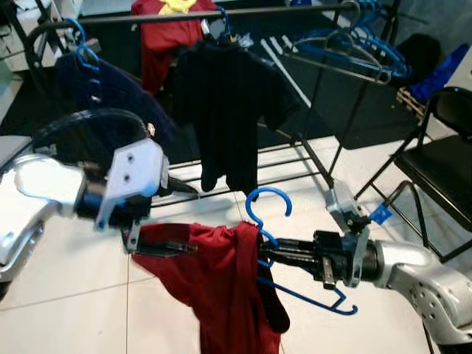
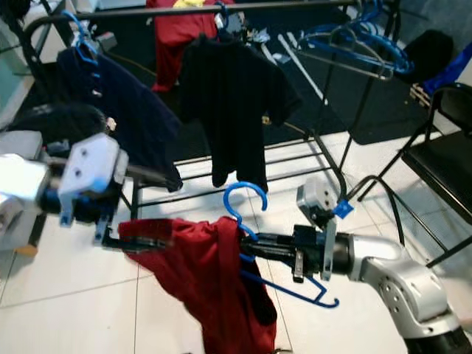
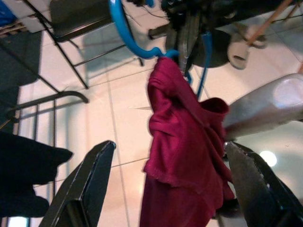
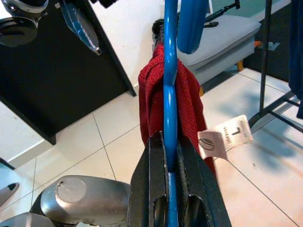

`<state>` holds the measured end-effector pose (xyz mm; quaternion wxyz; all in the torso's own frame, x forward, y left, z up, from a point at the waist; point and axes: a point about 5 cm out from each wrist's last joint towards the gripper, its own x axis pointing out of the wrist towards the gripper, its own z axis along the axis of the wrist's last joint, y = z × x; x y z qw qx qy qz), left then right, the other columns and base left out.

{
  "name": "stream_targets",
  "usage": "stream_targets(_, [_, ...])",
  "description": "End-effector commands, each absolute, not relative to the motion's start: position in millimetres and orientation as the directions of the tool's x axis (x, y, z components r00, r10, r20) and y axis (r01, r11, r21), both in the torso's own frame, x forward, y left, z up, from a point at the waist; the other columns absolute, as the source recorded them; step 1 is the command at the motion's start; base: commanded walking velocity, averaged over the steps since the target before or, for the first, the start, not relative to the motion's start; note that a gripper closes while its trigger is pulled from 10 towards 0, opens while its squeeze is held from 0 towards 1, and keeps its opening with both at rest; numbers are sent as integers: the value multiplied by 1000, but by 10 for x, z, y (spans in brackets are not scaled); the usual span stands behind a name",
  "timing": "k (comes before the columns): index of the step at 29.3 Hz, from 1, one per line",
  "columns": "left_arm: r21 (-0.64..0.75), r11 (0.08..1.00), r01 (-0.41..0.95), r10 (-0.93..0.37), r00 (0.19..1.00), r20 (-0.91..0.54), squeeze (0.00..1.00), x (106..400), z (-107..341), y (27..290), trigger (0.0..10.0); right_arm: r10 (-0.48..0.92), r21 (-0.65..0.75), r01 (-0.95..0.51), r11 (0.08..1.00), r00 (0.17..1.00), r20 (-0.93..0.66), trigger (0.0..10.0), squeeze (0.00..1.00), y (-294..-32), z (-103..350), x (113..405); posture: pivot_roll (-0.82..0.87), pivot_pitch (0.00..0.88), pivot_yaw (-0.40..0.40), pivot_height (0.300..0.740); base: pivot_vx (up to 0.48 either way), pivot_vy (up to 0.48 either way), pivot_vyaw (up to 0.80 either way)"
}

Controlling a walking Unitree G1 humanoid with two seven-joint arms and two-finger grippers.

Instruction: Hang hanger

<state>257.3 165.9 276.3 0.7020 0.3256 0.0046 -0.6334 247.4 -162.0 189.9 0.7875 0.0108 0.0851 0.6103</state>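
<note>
Right wrist view: right claw [image 4: 170, 156] is clamped on the hanger [image 4: 170, 71], low before the rail [image 1: 221, 12]. Left claw [image 1: 158, 249], fingers spread, lies against the shirt [image 1: 221, 273]. Risk: the half-draped shirt may slide off during lifting.

Hanger [image 1: 269, 203]: smooth blue plastic, slightly glossy. Red garment [image 1: 221, 273]: soft matt knit cloth with a white paper-like size tag [image 4: 227, 135]. Right pincer [image 4: 173, 161]: matt black fingers on a brushed silver metal arm. Floor [image 1: 74, 295]: glossy pale tile. Rack [image 1: 221, 13]: dark metal tube.
</note>
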Motion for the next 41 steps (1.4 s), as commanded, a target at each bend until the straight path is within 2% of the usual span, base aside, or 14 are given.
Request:
stream_targets(1, [410,-37,911,-868,175,-466,0,2552,2692,1684,10000,972,87,-973,215,204,-119,0,0,-1556,1947,2434,-20,166,35,740,0,0,0])
stream_targets(8, [396,-25,918,-865,179,-470,0,2588,2644,1692,10000,974,80,-976,201,190,-127,0,0,-1553,1961,2424,-21,164,35,740,0,0,0])
stream_targets(14, [395,-7,919,-860,196,-471,0,2670,2499,1615,10000,983,60,-987,152,145,-112,0,0,-1463,2030,2397,-25,161,37,740,0,0,0])
stream_targets(21, [355,-20,935,-857,167,-487,0,2680,2392,1553,10000,986,43,-990,136,131,-100,0,0,-1419,2080,2388,-28,163,39,740,0,0,0])
stream_targets(22, [348,-24,937,-856,161,-492,0,2679,2374,1544,5961,986,39,-990,136,131,-98,0,0,-1416,2086,2388,-28,163,39,740,0,0,0])
stream_targets(24, [348,-24,937,-856,161,-492,0,2679,2374,1544,5961,986,39,-990,136,131,-98,0,0,-1416,2086,2388,-28,163,39,740,0,0,0])
stream_targets(25, [341,-22,940,-856,159,-493,0,2680,2365,1543,0,986,37,-990,137,133,-97,0,0,-1415,2090,2388,-28,164,39,740,0,0,0])
stream_targets(41, [347,-10,938,-850,175,-497,0,2712,2361,1570,0,984,20,-988,154,152,-90,0,0,-1421,2113,2410,-25,162,40,740,0,0,0])
